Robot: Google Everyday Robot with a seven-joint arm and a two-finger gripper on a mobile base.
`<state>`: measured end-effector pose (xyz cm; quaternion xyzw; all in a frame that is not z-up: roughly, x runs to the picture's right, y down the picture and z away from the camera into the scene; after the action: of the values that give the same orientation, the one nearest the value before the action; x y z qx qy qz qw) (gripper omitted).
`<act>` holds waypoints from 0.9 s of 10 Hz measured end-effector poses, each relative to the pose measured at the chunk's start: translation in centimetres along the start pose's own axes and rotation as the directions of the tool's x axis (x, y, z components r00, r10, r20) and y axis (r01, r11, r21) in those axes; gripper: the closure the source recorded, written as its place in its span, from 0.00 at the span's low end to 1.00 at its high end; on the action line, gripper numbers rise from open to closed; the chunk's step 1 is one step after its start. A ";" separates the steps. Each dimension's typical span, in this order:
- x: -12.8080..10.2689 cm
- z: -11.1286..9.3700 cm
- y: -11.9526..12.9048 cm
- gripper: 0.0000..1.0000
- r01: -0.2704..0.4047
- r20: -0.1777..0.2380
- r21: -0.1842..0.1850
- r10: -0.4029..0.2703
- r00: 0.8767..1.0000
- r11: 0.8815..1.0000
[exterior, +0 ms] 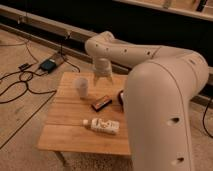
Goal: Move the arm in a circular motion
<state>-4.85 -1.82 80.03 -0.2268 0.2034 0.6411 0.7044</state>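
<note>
My gripper (102, 76) hangs from the wrist above the far edge of the wooden table (65, 132), fingers pointing down; whether they are parted or closed I cannot tell, and nothing appears held between them. The arm (150, 55), which is the task's own thing, runs from that wrist up through a rounded elbow at about twelve o'clock of the table, then sweeps across to three o'clock, where its thickest segment fills the near right of the view and hides the table's right side. Just beside the gripper, at its eight o'clock, stands a white cup (82, 87), upright and apart from the fingers. Toward six o'clock lies a small dark flat object (101, 102), and beyond it, near the front edge, a white bottle (102, 126) on its side. A dark bowl-like item (120, 96) peeks out at the arm's edge. I judge the raised wrist suits a free sweep: a circle needs no contact, so height keeps the cup safe. Open room lies at nine o'clock over bare floor with cables (20, 85); the cup is the nearest hazard if the circle dips.
</note>
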 end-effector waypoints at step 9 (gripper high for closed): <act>11.4 -0.4 10.4 0.35 0.226 -0.056 -0.103 -0.232 0.971 0.969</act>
<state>-14.07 7.93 72.51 -0.3038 0.1687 0.5564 0.7547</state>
